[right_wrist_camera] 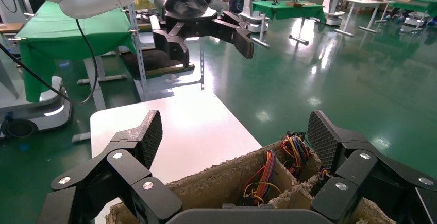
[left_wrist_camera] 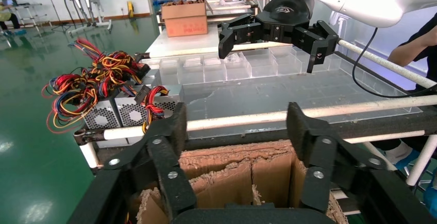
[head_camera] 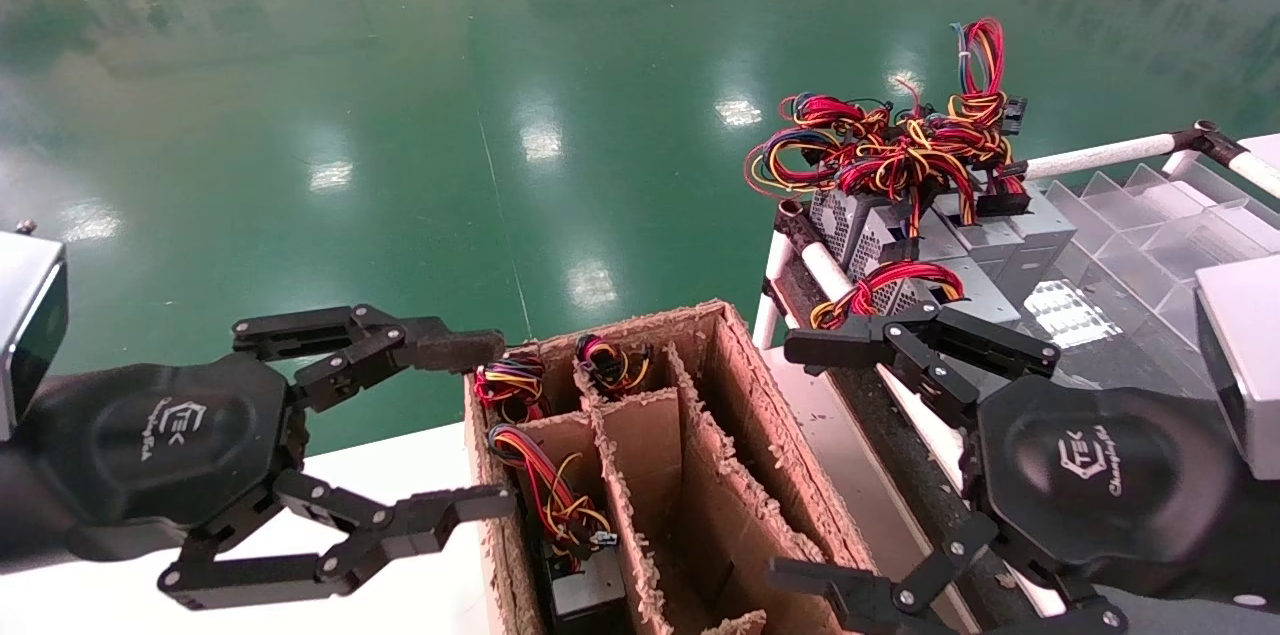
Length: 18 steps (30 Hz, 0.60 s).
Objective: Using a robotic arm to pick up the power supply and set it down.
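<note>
Grippers, left gripper (head_camera: 487, 425) and right gripper (head_camera: 800, 460), both spread wide and empty beside the cardboard box (head_camera: 740, 475).

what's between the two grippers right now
In the head view, the brown cardboard divider box sits between the open left gripper and open right gripper, with wired power supplies in its left cells.

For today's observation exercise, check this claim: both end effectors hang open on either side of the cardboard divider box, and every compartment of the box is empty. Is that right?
Not quite. The head view shows both end effectors, left and right, open beside the cardboard divider box, but its left compartments hold power supplies with wire bundles.
</note>
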Tool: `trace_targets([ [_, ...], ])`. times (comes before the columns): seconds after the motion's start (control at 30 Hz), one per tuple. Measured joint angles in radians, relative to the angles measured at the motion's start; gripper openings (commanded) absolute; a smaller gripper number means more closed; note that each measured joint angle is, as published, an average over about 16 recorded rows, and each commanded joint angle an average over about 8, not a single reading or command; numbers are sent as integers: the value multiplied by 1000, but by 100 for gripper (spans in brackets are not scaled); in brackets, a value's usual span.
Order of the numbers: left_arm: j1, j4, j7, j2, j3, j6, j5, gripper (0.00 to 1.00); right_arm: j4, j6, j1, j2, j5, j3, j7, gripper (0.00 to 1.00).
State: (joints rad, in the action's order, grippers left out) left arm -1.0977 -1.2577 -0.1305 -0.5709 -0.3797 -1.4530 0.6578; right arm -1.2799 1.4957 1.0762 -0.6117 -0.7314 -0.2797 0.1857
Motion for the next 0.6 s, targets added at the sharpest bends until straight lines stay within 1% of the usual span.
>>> trace_targets([
  [0.4,0,0,0,0,0,0,0,0,1,-2,-1,0,-2,-1,0,100],
  [0.6,0,0,0,0,0,0,0,0,13,-17,1,-11,-22,-10,1,100],
])
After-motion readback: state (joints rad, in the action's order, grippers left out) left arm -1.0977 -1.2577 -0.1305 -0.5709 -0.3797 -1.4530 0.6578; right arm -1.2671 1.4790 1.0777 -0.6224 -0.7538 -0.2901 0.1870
